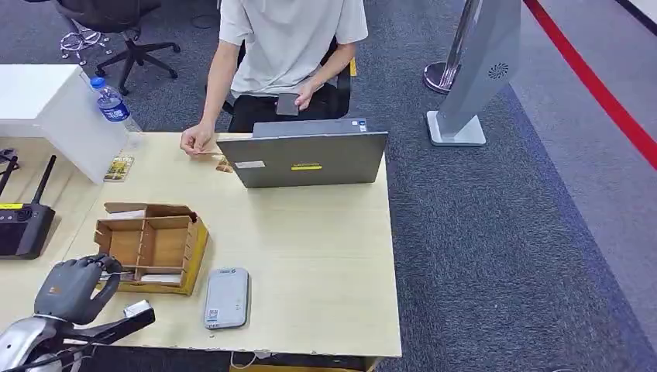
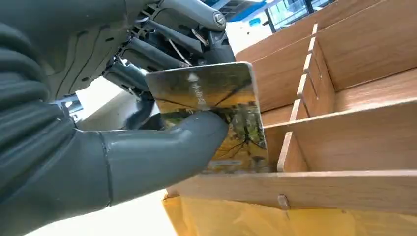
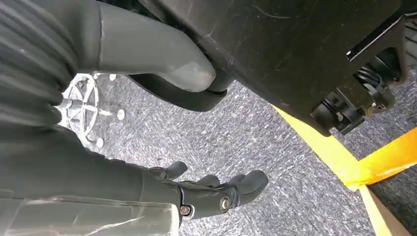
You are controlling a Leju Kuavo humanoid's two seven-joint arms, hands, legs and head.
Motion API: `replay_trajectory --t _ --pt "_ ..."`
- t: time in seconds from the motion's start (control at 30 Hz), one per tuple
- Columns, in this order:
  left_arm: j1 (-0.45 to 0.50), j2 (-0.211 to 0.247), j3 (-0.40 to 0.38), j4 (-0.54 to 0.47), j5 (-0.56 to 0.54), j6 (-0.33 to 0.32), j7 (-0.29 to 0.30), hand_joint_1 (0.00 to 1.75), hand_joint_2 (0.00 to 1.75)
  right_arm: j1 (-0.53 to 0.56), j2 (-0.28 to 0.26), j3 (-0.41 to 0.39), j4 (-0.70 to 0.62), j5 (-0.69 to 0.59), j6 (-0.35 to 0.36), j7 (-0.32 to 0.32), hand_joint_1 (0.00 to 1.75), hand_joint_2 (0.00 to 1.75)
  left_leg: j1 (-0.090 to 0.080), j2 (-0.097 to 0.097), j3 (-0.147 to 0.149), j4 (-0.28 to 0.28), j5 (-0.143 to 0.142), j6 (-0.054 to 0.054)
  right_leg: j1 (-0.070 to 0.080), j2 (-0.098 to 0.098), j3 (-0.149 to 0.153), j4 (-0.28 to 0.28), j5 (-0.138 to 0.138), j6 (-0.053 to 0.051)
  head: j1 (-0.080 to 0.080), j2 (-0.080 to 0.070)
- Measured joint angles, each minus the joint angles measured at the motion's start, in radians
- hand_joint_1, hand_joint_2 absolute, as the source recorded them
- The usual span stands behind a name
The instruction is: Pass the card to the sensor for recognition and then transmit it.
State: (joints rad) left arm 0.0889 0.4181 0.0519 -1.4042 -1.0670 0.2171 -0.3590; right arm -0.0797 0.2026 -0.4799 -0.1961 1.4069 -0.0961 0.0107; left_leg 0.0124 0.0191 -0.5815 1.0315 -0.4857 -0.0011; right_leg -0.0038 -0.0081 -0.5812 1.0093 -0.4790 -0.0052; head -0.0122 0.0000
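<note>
While the left robot hand [image 2: 147, 147] pinches the card [image 2: 211, 115] on edge beside the divided box [image 2: 344, 123], the right robot hand [image 3: 196, 191] hangs empty, fingers apart.

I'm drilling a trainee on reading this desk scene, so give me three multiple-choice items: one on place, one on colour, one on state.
1. Where does the grey sensor lie?
A. on the laptop
B. on the table beside the cardboard box
C. on the floor

2. What colour is the bottle's cap?
A. blue
B. red
C. green

3. What is the left hand doing?
A. resting open
B. holding a card
C. pressing the laptop

Key: 1 B, it lies flat by the cardboard box; 2 A, the bottle shows blue; 3 B, the left hand pinches the card.
</note>
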Motion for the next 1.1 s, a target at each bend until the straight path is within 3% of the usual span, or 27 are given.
replay_trajectory --t 0.33,0.7,0.9,1.1 --pt "0.0 -0.011 0.006 -0.017 0.0 0.04 -0.007 1.75 1.75 0.0 0.0 0.006 0.0 0.002 0.002 0.001 0.0 1.75 0.0 0.0 0.0 0.0 0.0 0.0 0.0 0.0 0.0 0.0 0.0 0.0 0.0 0.0" --pt "0.024 0.022 0.012 -0.277 0.055 0.052 -0.044 1.75 1.75 -0.001 0.0 0.016 0.0 0.003 0.006 0.008 0.0 1.75 0.0 0.0 0.0 0.0 0.0 0.0 0.0 0.0 0.0 0.0 0.0 0.0 0.0 0.0" --pt "-0.08 0.069 0.013 -0.425 0.113 -0.042 -0.051 1.75 1.75 -0.004 0.0 0.023 0.0 0.025 0.018 0.01 0.0 1.75 0.0 -0.001 0.001 0.0 0.001 -0.001 0.0 -0.001 0.0 0.0 0.0 0.0 0.0 0.0" --pt "-0.323 0.066 -0.054 -0.42 0.009 -0.176 0.047 1.75 1.75 -0.01 0.0 0.049 0.0 0.062 0.034 0.011 0.0 1.75 0.0 -0.002 0.002 0.001 0.002 0.0 0.0 -0.002 0.001 0.0 0.001 -0.001 0.0 0.0"
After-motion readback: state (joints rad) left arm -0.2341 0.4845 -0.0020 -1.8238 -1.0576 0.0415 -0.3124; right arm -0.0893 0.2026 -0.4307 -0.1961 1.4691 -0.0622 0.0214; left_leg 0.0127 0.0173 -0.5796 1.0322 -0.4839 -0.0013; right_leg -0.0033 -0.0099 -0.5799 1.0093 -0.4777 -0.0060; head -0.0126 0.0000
